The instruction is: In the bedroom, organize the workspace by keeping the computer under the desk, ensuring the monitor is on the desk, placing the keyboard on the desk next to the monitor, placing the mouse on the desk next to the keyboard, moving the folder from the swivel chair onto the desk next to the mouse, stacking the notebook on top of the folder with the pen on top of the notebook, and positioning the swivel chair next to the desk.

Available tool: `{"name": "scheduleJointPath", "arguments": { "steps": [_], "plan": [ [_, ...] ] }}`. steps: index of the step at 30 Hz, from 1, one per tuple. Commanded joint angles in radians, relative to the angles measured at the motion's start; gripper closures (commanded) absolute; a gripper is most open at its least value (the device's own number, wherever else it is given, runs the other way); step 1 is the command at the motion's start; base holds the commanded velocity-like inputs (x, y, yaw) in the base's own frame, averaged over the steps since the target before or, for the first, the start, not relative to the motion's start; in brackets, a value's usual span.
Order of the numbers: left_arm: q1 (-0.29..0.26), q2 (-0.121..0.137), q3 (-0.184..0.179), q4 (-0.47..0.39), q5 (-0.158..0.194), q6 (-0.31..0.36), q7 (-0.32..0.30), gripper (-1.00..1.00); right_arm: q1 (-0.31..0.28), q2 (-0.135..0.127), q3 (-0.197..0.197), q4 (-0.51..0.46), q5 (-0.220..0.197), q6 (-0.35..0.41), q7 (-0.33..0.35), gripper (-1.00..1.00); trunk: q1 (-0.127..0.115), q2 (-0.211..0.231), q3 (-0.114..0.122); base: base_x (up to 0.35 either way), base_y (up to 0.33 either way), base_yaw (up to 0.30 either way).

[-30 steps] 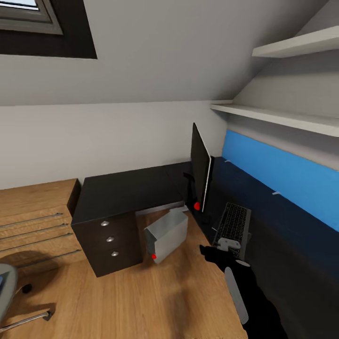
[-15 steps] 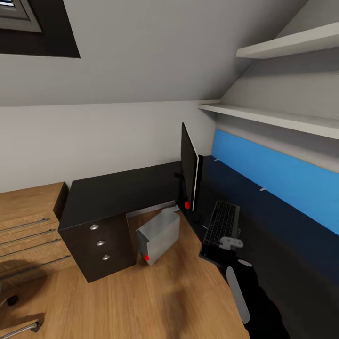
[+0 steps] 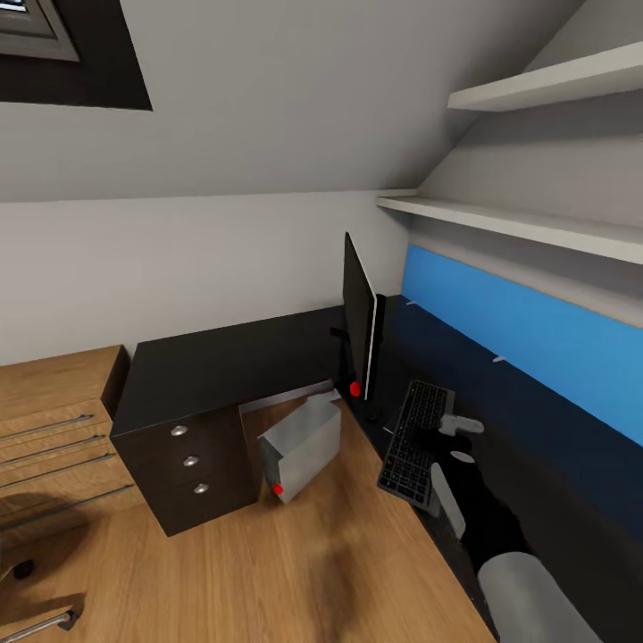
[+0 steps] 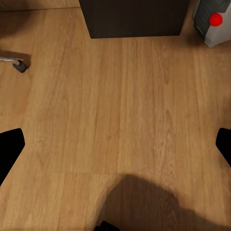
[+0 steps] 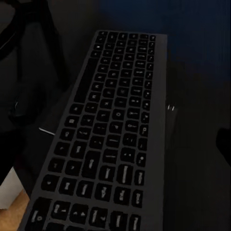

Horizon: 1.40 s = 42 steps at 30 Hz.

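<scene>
I find no legible text, brand or number anywhere. The keyboard shows pale key legends too blurred for me to read. The computer carries only a plain red dot.

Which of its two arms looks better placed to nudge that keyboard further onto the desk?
The right one, probably. Its end effector hovers beside the keyboard on the desk, and its wrist camera looks down at a slant on the keys. The left wrist camera faces bare wooden floor.
</scene>
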State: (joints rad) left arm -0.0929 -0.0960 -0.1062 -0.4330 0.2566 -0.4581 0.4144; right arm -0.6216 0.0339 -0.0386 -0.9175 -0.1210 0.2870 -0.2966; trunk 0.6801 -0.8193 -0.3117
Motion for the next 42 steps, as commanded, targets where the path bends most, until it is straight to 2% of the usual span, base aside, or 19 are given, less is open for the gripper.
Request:
{"name": "scheduleJointPath", "arguments": {
  "steps": [1, 8, 11, 16, 29, 36, 41, 42],
  "plan": [
    [-0.001, 0.001, -0.008, 0.000, 0.007, -0.004, 0.007, -1.00, -0.041, -0.011, -0.001, 0.091, -0.009, -0.058, -0.008, -1.00, 0.000, -0.001, -0.001, 0.000, 0.000, 0.000],
    [-0.001, 0.004, -0.009, 0.001, 0.007, -0.004, 0.006, -1.00, -0.104, -0.027, 0.000, 0.350, -0.008, -0.293, -0.013, -1.00, 0.000, -0.001, -0.001, 0.001, 0.000, 0.000],
    [-0.001, 0.004, -0.009, 0.002, 0.007, -0.004, 0.006, -1.00, -0.111, -0.029, 0.003, 0.402, -0.006, -0.358, -0.013, -1.00, 0.000, -0.001, -0.001, 0.051, 0.000, 0.000],
    [-0.001, 0.004, -0.010, 0.002, 0.007, -0.005, 0.006, -1.00, -0.115, -0.030, 0.004, 0.433, -0.003, -0.399, -0.011, -1.00, 0.000, -0.001, -0.001, 0.183, 0.024, 0.000],
    [-0.001, 0.004, -0.012, 0.002, 0.006, -0.005, 0.006, -1.00, -0.115, -0.031, 0.005, 0.419, -0.003, -0.410, -0.013, -1.00, 0.000, -0.001, -0.001, 0.194, 0.023, 0.000],
    [-0.001, 0.004, -0.012, 0.002, 0.006, -0.005, 0.006, -1.00, -0.115, -0.029, 0.005, 0.411, -0.003, -0.407, -0.014, -1.00, 0.000, -0.001, -0.001, 0.066, 0.000, 0.000],
    [-0.001, 0.004, -0.012, 0.002, 0.006, -0.005, 0.006, -1.00, -0.109, -0.027, 0.005, 0.335, -0.006, -0.386, -0.015, -1.00, 0.000, -0.001, -0.001, 0.013, 0.000, 0.000],
    [-0.001, 0.004, -0.012, 0.002, 0.006, -0.005, 0.006, -1.00, -0.096, -0.026, 0.005, 0.283, -0.006, -0.360, -0.016, -1.00, 0.000, -0.001, -0.001, 0.005, 0.000, 0.000]
  ]
}}
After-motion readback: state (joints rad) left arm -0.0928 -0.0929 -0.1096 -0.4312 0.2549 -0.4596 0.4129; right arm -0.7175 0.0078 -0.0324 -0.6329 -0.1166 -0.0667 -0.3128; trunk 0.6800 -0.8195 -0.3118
